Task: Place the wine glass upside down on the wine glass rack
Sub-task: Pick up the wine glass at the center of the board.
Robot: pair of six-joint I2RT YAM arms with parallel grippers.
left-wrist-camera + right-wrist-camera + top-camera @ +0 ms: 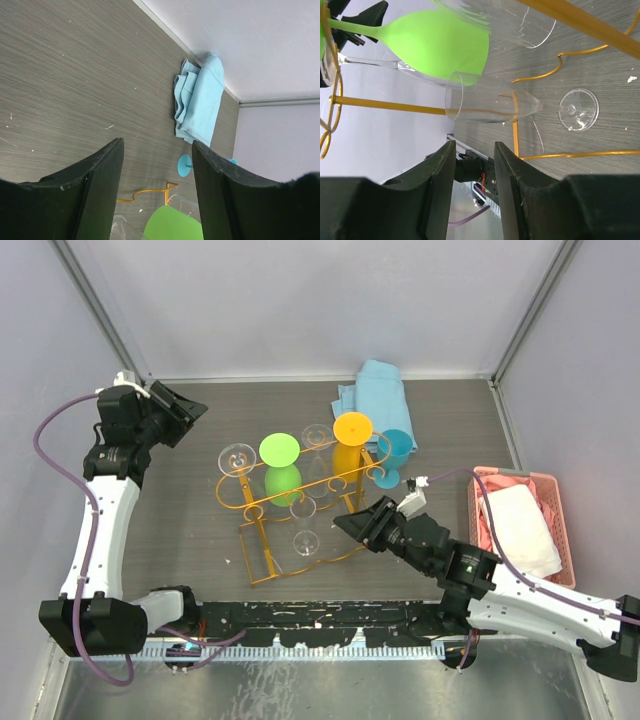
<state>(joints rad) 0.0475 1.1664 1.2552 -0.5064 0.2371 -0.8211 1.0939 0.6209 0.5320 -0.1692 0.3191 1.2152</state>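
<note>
Found wine glass (304, 525) upright inside wine glass rack (340, 481) base, unhung. Noted right gripper (350, 520) parted, empty, near it; left gripper (195, 420) spread, empty.

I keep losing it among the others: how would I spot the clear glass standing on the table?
Find the orange-gold wine glass rack in the middle of the table. Inside its wire base, on the near side, stands a slim clear flute. Unlike the green glass and orange glass hanging upside down from the rail, it stands upright, foot down.
</note>
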